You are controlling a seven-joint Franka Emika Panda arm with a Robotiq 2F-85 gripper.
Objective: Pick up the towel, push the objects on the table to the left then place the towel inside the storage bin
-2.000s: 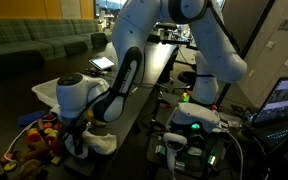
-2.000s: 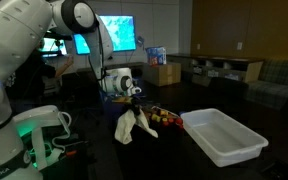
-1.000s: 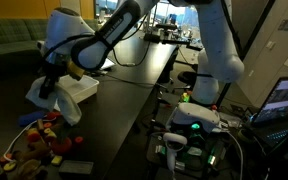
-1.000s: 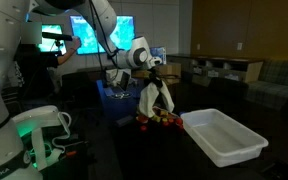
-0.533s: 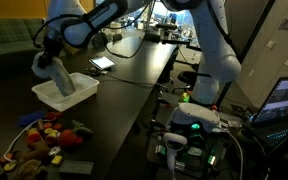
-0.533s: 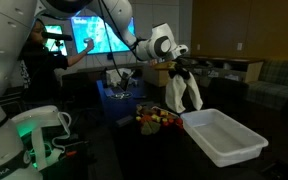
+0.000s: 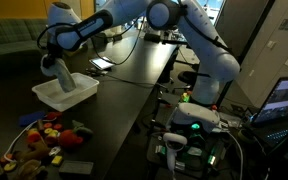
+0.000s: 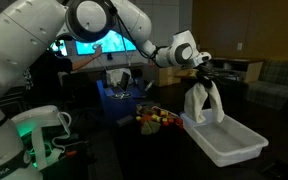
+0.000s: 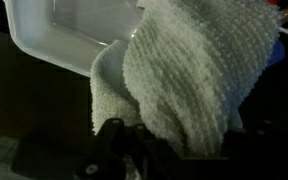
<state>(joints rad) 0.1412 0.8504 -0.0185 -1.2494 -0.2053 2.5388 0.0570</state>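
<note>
Clamping the fingers (image 9: 116,145) together on the bunched top of the towel (image 8: 202,102), and showing little of that grip in the wrist view, with whitish terry cloth filling most of the picture and covering the fingertips. Dangling the towel in two loose folds over the far end of the storage bin (image 8: 232,150). Reaching down to about the rim in both exterior views, without making clear whether the hem is touching the bin's floor. Hiding part of the bin's far wall behind the cloth in an exterior view (image 7: 59,78). Catching only a cut-off corner of the translucent tub in the wrist view. Leaving the objects (image 8: 158,120) heaped on the dark desk (image 7: 124,100) just beside the bin. Blurring red, yellow and brown together there, too small for picking out single toys. Cropping that heap at the picture's near left edge in an exterior view (image 7: 42,136).
</note>
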